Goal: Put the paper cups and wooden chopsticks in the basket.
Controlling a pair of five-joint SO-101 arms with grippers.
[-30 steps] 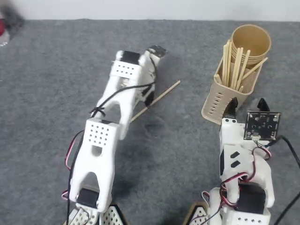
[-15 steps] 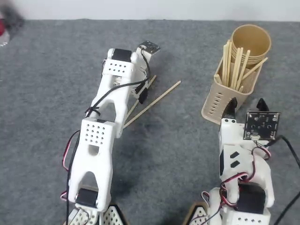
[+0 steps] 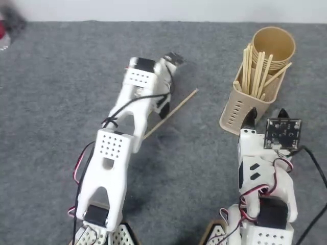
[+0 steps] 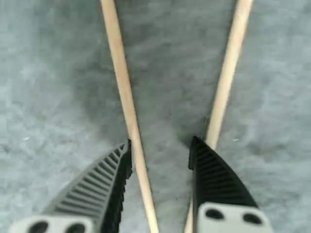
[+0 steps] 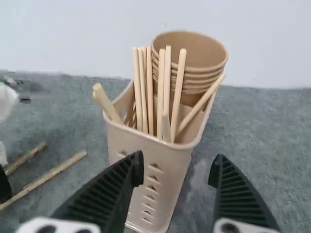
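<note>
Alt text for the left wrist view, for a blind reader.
Two pale wooden chopsticks lie on grey carpet, fanning apart. The open left gripper hangs above them: one stick runs between its black ribbed fingers, the other under one finger.

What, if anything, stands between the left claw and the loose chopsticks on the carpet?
Nothing visible does. The left claw hangs open directly over them: one chopstick runs through the gap between its fingers, and the other chopstick passes under one fingertip.
</note>
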